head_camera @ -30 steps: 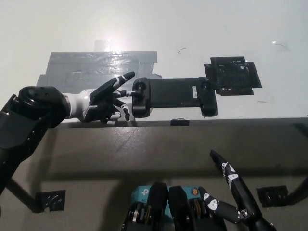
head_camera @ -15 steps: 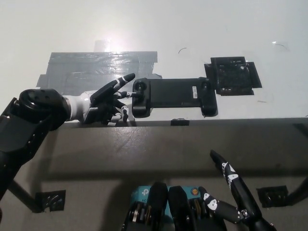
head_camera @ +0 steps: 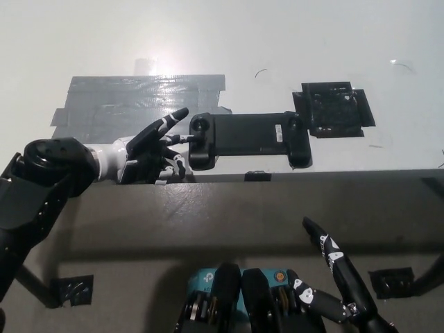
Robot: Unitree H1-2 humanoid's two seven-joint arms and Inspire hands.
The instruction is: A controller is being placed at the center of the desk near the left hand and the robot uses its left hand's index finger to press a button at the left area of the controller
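A black controller (head_camera: 248, 137) lies flat near the desk's front edge, with a round stick at its left end. My left hand (head_camera: 152, 148) lies just left of it. One finger stretches out toward the controller's upper left corner, its tip a short gap from the housing. The other fingers curl under, one of them reaching toward the controller's left edge. The hand holds nothing. My black right hand (head_camera: 334, 284) rests at the bottom right, below the desk edge, its fingers spread apart.
A patch of grey tape (head_camera: 139, 103) covers the desk behind my left hand. A black square pad (head_camera: 334, 109) lies to the right of the controller. The desk's front edge (head_camera: 347, 171) runs just below the controller.
My left hand has slid a little to the left and down, so the outstretched fingertip now sits slightly farther from the controller. The controller and the right hand have not moved.
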